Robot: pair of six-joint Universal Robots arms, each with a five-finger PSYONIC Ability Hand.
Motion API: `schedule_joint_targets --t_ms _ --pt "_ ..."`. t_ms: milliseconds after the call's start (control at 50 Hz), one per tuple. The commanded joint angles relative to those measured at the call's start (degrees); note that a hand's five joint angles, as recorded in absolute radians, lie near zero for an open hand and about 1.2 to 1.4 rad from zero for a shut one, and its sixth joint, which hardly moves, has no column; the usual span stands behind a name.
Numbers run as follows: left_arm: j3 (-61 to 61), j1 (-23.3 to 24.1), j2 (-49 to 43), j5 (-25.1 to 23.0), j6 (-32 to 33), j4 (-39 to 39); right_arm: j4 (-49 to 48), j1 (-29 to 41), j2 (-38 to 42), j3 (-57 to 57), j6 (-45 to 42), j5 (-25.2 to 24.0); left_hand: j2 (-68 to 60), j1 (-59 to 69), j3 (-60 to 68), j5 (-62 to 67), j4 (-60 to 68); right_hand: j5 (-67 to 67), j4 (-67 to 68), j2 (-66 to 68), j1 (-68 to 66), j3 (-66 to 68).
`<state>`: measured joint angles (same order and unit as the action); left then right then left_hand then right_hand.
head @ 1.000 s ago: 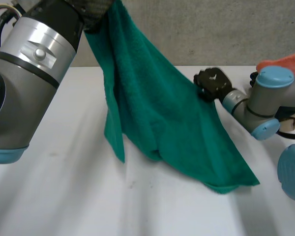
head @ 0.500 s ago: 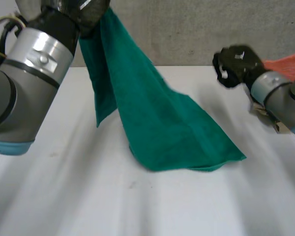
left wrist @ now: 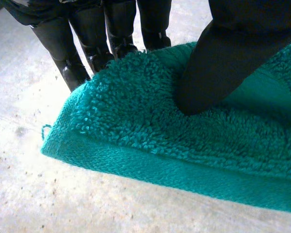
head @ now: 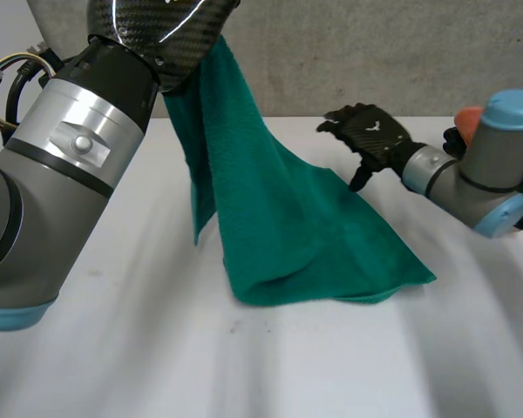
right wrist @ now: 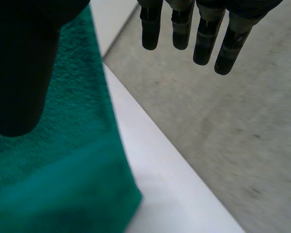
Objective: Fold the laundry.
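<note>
A green towel (head: pixel 288 226) hangs from your left hand (head: pixel 161 26) in the upper left of the head view. It slopes down to the white table (head: pixel 113 348), where its lower end lies rumpled at centre and spreads toward the right. In the left wrist view, the thumb (left wrist: pixel 223 63) presses the thick pile against the fingers (left wrist: pixel 87 48) near a hemmed corner, a firm pinch on the towel. Your right hand (head: pixel 370 135), right of centre, hovers just beside the towel's sloping edge with its fingers (right wrist: pixel 203 39) straight and empty. The towel looks soft, limp and light, likely to sag and twist. The free corner resting on the table at right seems the best place to grasp.
</note>
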<state>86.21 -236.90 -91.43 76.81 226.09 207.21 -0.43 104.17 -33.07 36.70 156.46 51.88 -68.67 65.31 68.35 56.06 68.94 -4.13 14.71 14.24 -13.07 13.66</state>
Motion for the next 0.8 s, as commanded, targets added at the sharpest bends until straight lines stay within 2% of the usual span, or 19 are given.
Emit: schedule_joint_targets --t_ms 20,160,300,380,420,440,520,580,600,660,680,740,800 --pt "0.98 2.32 3.10 0.00 0.32 -1.11 -0.19 2.44 9.87 -11.20 7.89 -3.01 -11.33 14.69 11.65 13.94 11.06 2.20 -2.77 -2.31 1.14 -1.73" --pt "1.42 2.49 5.39 -0.08 0.23 -1.89 -1.41 3.85 14.44 -13.76 9.48 -3.18 -11.33 14.69 11.65 13.94 11.06 0.68 -1.26 -0.80 -0.38 -0.22" --pt "2.21 3.64 7.23 -0.08 0.32 -2.60 -1.50 5.61 15.15 -13.15 9.74 -6.70 -11.33 14.69 11.65 13.94 11.06 -14.10 13.52 13.99 -15.16 14.57" --pt "2.39 3.64 7.50 -0.17 0.23 -2.51 -1.50 5.87 15.15 -13.41 9.83 -8.19 -11.33 14.69 11.65 13.94 11.06 -37.11 36.53 37.00 -38.17 37.58" --pt "2.30 3.64 7.41 -0.17 0.32 -2.51 -1.50 5.87 15.15 -13.76 9.83 -8.63 -11.33 14.69 11.65 13.94 11.06 -59.27 58.69 59.16 -60.33 59.74" --pt "2.30 3.64 7.41 -0.17 0.32 -2.60 -1.50 5.87 15.06 -13.67 9.83 -8.72 -11.33 14.69 11.65 13.94 11.06 -65.80 65.23 65.69 -66.86 66.27" --pt "2.04 3.55 7.15 -0.17 0.32 -2.51 -1.59 6.14 13.57 -12.44 9.92 -8.02 -11.33 14.69 11.65 13.94 11.06 -65.87 65.29 65.76 -66.93 66.34" --pt "1.34 3.37 6.44 -0.26 0.32 -2.42 -1.86 5.96 8.83 -10.69 9.83 -5.66 -11.33 14.69 11.65 13.94 11.06 -65.87 65.29 65.76 -66.93 66.34" --pt "1.25 3.29 6.44 -0.17 0.32 -2.42 -2.20 5.18 5.77 -9.20 9.83 -1.99 -11.33 14.69 11.65 13.94 11.06 -65.87 65.29 65.76 -66.93 66.34" --pt "0.46 2.85 6.09 -0.17 0.23 -2.25 -2.91 3.59 0.22 -5.43 9.05 3.57 -11.33 14.69 11.65 13.94 11.06 -65.87 65.29 65.76 -66.93 66.34" --pt "0.19 2.67 6.00 -0.17 0.23 -2.42 -3.43 2.11 -4.15 -1.41 8.69 5.85 -11.33 14.69 11.65 13.94 11.06 -65.87 65.29 65.76 -66.93 66.34" --pt "-0.07 2.14 5.65 -0.17 0.23 -2.51 -4.49 -0.01 -9.45 4.68 8.86 4.91 -11.33 14.69 11.65 13.94 11.06 -65.87 65.29 65.76 -66.93 66.34" --pt "0.01 2.05 5.74 -0.17 0.05 -2.51 -5.46 -0.54 -11.48 8.82 9.22 1.22 -11.33 14.69 11.65 13.94 11.06 -63.43 62.85 63.32 -64.49 63.90"
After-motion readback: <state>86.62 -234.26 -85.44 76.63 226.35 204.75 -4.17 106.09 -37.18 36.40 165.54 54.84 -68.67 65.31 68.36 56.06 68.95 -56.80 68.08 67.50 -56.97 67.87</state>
